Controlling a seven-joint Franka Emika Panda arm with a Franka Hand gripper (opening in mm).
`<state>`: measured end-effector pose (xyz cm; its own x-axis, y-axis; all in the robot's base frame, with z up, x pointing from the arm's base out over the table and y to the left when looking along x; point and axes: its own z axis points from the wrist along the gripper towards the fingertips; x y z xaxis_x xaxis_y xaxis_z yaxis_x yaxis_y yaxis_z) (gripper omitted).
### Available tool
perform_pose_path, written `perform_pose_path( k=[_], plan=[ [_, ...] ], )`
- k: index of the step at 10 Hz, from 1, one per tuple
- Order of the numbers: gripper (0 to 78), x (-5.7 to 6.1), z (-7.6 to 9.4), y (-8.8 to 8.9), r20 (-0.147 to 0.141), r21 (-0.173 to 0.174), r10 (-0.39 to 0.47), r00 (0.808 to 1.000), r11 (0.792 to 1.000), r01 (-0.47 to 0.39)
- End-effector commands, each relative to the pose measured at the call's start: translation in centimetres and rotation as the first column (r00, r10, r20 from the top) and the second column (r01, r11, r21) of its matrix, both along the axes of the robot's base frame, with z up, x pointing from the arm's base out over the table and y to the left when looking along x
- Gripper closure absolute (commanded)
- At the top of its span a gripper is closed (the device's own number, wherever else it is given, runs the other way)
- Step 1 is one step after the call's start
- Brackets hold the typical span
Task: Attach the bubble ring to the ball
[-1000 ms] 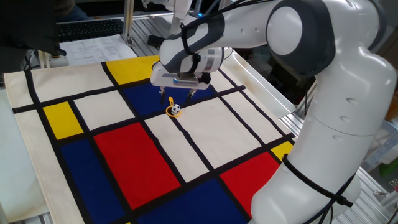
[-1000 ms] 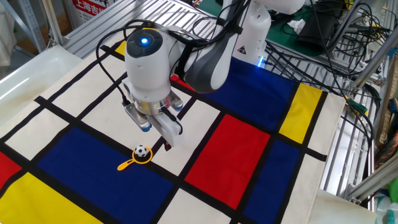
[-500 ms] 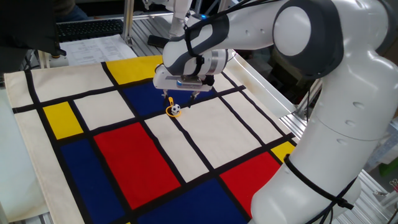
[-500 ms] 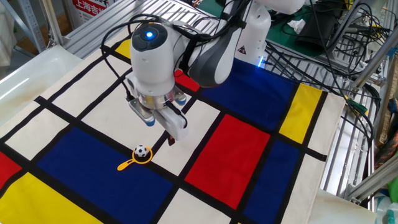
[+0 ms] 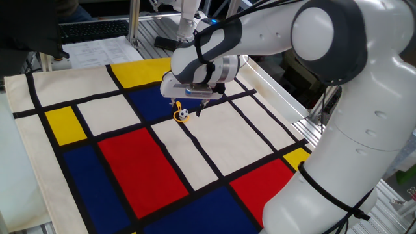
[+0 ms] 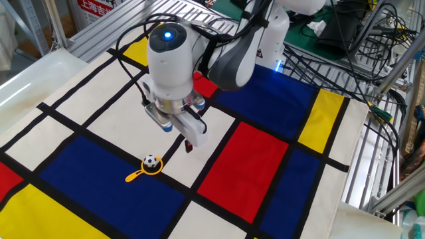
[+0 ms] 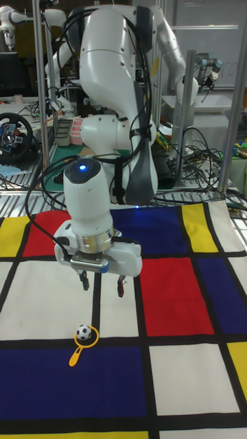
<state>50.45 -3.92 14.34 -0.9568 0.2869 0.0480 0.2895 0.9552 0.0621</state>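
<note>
1. While the arm hung over the desk [image 5: 214, 156] in one fixed view, the gripper [image 5: 188, 108] hovered just above the ball [image 5: 184, 114], which sat inside the bubble ring [image 5: 180, 116] at the edge of a blue panel of the patterned cloth [image 5: 130, 156]. The fingers were spread with nothing between them.

2. From the other fixed view, the gripper [image 6: 174, 135] sat up and to the right of the ball [image 6: 152, 160], apart from it. The bubble ring [image 6: 145, 170] circled the ball, its short handle lying flat on the blue panel and pointing toward the left. The jaws were parted and empty.

3. Seen in the tall fixed view, the gripper [image 7: 101, 282] hung above the ball [image 7: 83, 333], its fingers [image 7: 120, 286] wide apart and holding nothing. The bubble ring [image 7: 84, 342] lay around the ball, handle slanting down-left.

Both pieces looked very light. The ring seemed thin, stiff plastic, best pinched by the straight handle. The smooth ball would likely roll or squirt from a loose grip; it should be clamped squarely across its middle.
</note>
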Motion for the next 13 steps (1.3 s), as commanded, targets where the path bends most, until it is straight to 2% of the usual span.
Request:
perform_pose_path(
  k=[1, 5, 7, 13],
  plan=[
    [0.2, -1.8, 0.9, 1.0, 0.006, 0.002, 0.008, 1.0, 1.0, -0.008],
    [0.2, -2.4, 2.0, 1.0, 0.004, 0.0, -0.01, 1.0, 1.0, 0.01],
    [0.2, -2.9, 3.2, 0.9, 0.003, -0.001, -0.014, 1.0, 1.0, 0.014],
    [0.2, -3.2, 4.2, 0.6, 0.005, -0.001, -0.008, 1.0, 1.0, 0.008]
  ],
)
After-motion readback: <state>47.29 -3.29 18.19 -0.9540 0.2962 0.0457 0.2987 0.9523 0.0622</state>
